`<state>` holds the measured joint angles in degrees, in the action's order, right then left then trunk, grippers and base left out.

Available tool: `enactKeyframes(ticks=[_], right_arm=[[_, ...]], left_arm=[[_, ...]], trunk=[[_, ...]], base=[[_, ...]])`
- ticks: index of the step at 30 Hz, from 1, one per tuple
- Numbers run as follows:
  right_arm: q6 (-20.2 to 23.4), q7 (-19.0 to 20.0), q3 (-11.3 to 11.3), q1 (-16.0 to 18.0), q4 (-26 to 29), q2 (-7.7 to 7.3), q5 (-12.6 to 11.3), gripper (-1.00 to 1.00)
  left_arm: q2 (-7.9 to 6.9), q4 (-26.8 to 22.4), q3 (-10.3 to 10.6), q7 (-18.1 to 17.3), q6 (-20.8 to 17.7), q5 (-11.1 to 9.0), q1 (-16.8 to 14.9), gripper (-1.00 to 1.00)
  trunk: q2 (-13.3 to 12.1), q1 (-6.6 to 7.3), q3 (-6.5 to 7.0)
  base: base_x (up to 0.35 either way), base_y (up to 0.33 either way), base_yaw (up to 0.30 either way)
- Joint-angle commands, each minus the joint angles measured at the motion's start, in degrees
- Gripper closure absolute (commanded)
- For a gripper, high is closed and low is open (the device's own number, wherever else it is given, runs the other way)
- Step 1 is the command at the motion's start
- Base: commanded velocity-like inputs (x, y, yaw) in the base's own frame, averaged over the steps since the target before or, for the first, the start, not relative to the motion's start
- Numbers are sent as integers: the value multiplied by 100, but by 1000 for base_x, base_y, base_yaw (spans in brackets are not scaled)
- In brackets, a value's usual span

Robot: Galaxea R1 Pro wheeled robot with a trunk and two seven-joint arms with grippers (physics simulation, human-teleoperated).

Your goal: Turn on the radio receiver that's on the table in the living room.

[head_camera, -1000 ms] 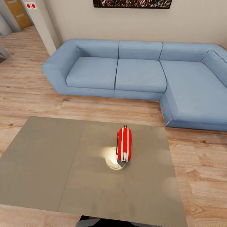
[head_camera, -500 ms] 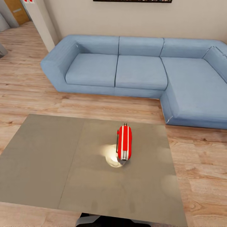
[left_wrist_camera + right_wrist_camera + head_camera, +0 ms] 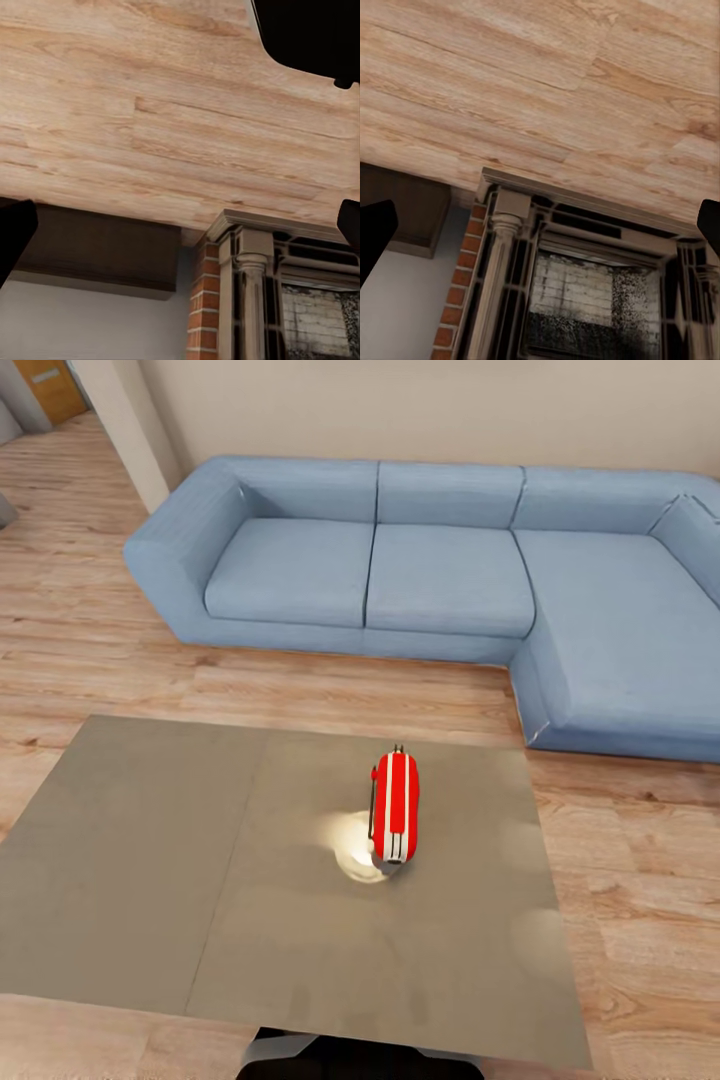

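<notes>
The red radio receiver (image 3: 395, 807), with white stripes and a thin black handle, lies on the right panel of the grey-taupe table (image 3: 150, 860). Its white end face points toward me, and a bright lamp reflection sits just to its left. In the left wrist view my left gripper (image 3: 180, 240) is open: its dark fingertips (image 3: 13, 232) sit at the picture's two edges with nothing between them. My right gripper (image 3: 540, 229) is likewise open, fingertips (image 3: 375, 232) wide apart. Both wrist cameras look at wood plank floor, away from the radio.
A blue L-shaped sofa (image 3: 440, 570) stands beyond the table against the beige wall, with a strip of wood floor (image 3: 300, 695) between them. A brick-sided fireplace with an ornate frame (image 3: 585, 285) lies by the floor near both grippers. My dark base (image 3: 350, 1055) touches the table's near edge.
The head view has shifted so the framed picture and the red wall switches left the top; sofa and table sit slightly higher. The radio has not moved on the table.
</notes>
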<state>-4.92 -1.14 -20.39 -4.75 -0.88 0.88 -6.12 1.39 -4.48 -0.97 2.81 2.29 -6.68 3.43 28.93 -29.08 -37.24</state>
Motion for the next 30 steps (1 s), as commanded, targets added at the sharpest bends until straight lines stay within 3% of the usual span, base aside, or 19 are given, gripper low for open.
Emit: enactKeyframes(ticks=[1,21,30], right_arm=[[0,0,0,0,0,0,1,-100],[0,0,0,0,0,-11,-9,-100],[7,1,7,0,0,-16,-52,-100]], left_arm=[[0,0,0,0,0,0,0,-100],[1,0,0,0,0,0,0,-100],[-2,0,0,0,0,0,0,-100]], trunk=[[0,0,-10],[0,0,-194],[0,0,-214]], base=[[0,0,0],[0,0,0],[0,0,0]])
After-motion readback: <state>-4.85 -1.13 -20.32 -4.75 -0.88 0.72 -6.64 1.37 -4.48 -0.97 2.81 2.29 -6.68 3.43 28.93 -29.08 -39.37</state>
